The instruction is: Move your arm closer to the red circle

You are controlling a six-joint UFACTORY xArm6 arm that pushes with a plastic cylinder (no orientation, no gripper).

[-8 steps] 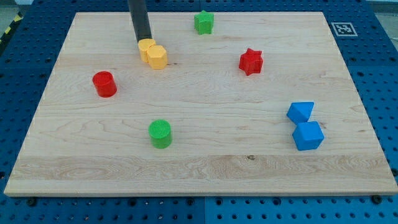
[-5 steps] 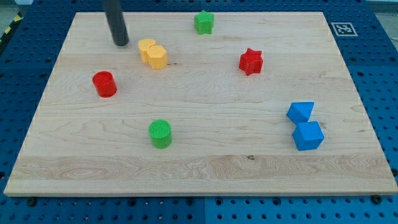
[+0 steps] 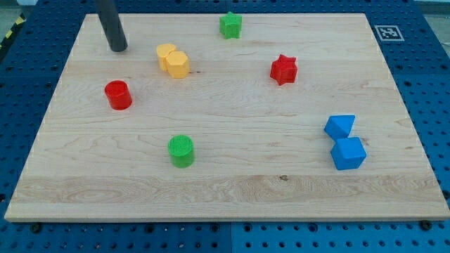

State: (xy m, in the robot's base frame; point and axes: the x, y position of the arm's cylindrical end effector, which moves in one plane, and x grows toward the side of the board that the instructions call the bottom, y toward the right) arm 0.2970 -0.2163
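Pale wooden board on a blue perforated bench; a printed marker tag sits at the view's top right corner.

My tip is on the board near the top left, above the red circle in the view and clear of it, with bare wood between. No jaws on this rig: the arm ends in a plain rod, so nothing is held or can be.

Change over the last second: tip was touching the two yellow blocks, which abut each other; it has since slid toward the view's left and now stands well apart from them. The yellow pair has not shifted. Red circle also unmoved, at left of the board, midway down.

Reading: the leftward slide has lined the tip up almost directly over the red circle. Remaining move is probably a short run toward the view's bottom. Approach incomplete.

Other blocks well apart from the tip: green star, red star, green circle, two blue blocks.
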